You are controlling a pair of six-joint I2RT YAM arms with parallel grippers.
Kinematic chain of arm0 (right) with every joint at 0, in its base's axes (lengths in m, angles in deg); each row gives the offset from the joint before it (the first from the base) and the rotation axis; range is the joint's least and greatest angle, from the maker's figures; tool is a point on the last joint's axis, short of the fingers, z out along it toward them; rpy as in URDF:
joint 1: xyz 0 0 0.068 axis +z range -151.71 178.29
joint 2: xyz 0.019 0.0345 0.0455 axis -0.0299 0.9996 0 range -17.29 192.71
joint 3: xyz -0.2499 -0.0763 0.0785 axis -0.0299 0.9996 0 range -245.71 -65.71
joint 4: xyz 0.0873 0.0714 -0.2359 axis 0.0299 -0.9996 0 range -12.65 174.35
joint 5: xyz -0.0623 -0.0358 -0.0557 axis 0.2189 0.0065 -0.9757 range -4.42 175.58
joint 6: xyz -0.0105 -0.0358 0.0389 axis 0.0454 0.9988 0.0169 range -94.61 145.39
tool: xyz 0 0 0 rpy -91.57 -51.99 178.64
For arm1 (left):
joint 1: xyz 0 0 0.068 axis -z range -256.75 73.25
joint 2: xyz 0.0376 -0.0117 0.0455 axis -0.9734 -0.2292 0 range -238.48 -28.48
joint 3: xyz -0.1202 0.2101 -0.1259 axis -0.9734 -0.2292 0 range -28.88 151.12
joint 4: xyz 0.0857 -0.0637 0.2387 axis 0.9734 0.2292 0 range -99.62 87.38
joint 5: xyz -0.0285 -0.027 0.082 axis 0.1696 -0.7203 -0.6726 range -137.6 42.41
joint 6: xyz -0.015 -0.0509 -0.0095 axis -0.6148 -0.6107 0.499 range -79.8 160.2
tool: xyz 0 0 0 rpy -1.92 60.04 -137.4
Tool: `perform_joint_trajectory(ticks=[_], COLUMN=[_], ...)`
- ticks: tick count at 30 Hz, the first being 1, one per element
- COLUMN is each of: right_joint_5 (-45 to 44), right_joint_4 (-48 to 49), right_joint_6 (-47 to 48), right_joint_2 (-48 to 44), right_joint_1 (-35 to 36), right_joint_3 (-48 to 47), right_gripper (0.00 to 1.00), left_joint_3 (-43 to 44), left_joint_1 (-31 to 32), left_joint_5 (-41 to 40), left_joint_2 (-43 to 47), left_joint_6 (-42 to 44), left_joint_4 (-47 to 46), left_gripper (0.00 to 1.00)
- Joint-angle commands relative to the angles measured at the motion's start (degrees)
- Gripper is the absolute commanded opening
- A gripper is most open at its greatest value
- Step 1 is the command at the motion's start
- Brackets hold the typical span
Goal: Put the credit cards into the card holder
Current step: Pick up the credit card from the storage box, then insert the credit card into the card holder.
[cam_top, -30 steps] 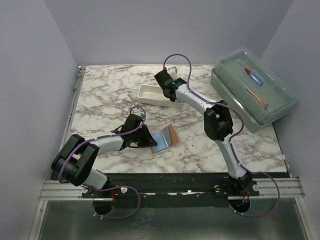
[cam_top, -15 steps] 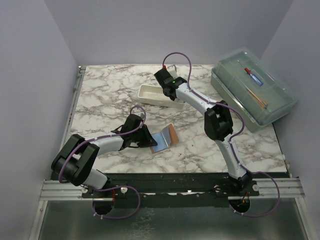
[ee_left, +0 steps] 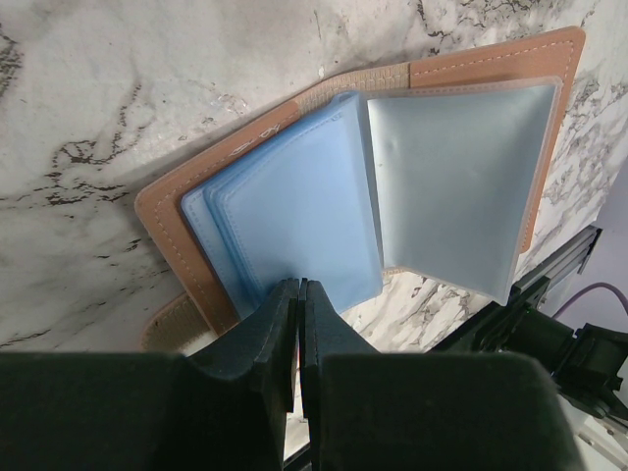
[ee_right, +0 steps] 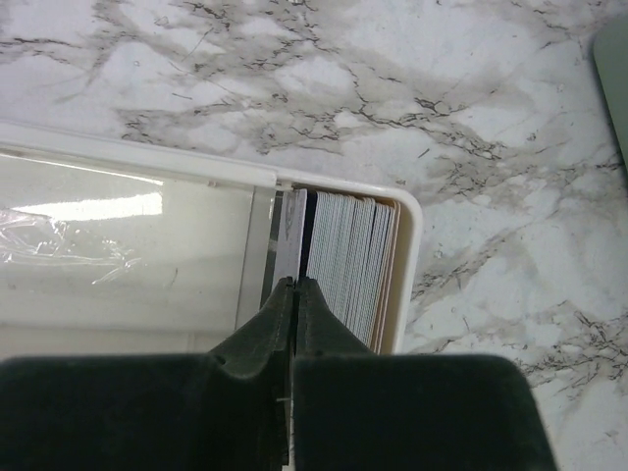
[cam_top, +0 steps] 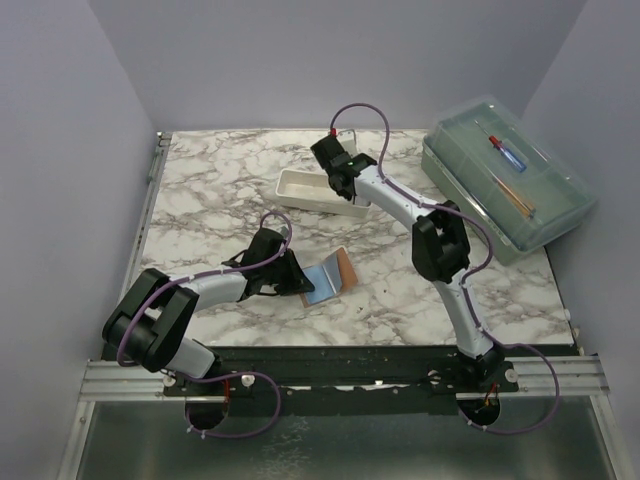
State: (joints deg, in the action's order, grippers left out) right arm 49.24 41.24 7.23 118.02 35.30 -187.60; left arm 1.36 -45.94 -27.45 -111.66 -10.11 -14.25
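Observation:
The card holder [cam_top: 336, 268] lies open on the marble, tan outside with blue-grey panels [ee_left: 294, 206] inside. My left gripper [ee_left: 297, 287] is shut on the lower edge of its blue left panel, holding it at the near side [cam_top: 297, 277]. Several credit cards [ee_right: 351, 257] stand on edge in a stack at the right end of the white tray [ee_right: 412, 245]. My right gripper [ee_right: 294, 285] is shut on the leftmost card [ee_right: 291, 231], which leans slightly away from the stack. From above, that gripper [cam_top: 340, 188] hangs over the tray's right end.
A clear divider [ee_right: 257, 257] stands in the tray just left of the cards. The large clear lidded box [cam_top: 508, 178] with tools inside sits at the back right. The tray [cam_top: 296, 189] lies behind the card holder, near the table's middle.
The right gripper's jaws have closed onto one card in the tray, and its wrist has shifted slightly. The left gripper and the card holder have not moved.

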Motion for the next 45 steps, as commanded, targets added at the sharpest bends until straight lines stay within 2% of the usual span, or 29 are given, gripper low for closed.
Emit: perform_joint_trajectory(ticks=[1,6,9,15,18,21,29,36,41,45], right_joint_5=[2.43,5.15,11.2,45.82,55.24,64.43,66.56,58.74,57.6,61.16], right_joint_4=[2.94,9.26,13.52,27.58,33.25,39.78,50.51,41.8,39.75,41.49], right_joint_6=[-2.96,-3.17,-2.02,2.25,-1.43,-6.38,-12.95,-12.49,-11.87,-10.59], right_joint_2=[-7.78,-16.01,-23.34,-42.78,-49.3,-50.29,-49.08,-43.69,-42.91,-41.82], right_joint_1=[-0.19,-0.23,-0.19,-0.24,-0.21,-0.13,-0.02,0.25,0.17,-0.25], right_joint_3=[4.2,12.83,20.61,46.87,57.55,65.15,74.28,70.97,71.02,71.06], right_gripper=[0.0,0.0,0.0,0.0,0.0,0.0,0.0,0.0,0.0,0.0], left_joint_3=[-1.15,-1.07,-0.89,-0.83,-0.88,-0.61,-0.08,0.52,0.18,0.26], left_joint_1=[-0.13,-0.13,-0.13,-0.13,-0.13,-0.13,-0.13,-0.13,-0.13,-0.13], left_joint_5=[-0.1,-0.01,0.06,0.07,-0.18,-0.56,-1.23,-2.01,-2.27,-2.38], left_joint_2=[-0.01,1.01,0.78,-0.2,-0.52,-1.12,-1.47,-1.26,-1.36,-1.47], left_joint_6=[1.0,0.94,0.91,1.21,1.19,1.55,1.85,2.12,2.05,2.16], left_joint_4=[1.87,2.34,2.34,2.47,2.6,3.33,4.51,6.37,6.67,6.75], left_gripper=[0.11,0.12,0.13,0.13,0.12,0.12,0.12,0.12,0.12,0.12])
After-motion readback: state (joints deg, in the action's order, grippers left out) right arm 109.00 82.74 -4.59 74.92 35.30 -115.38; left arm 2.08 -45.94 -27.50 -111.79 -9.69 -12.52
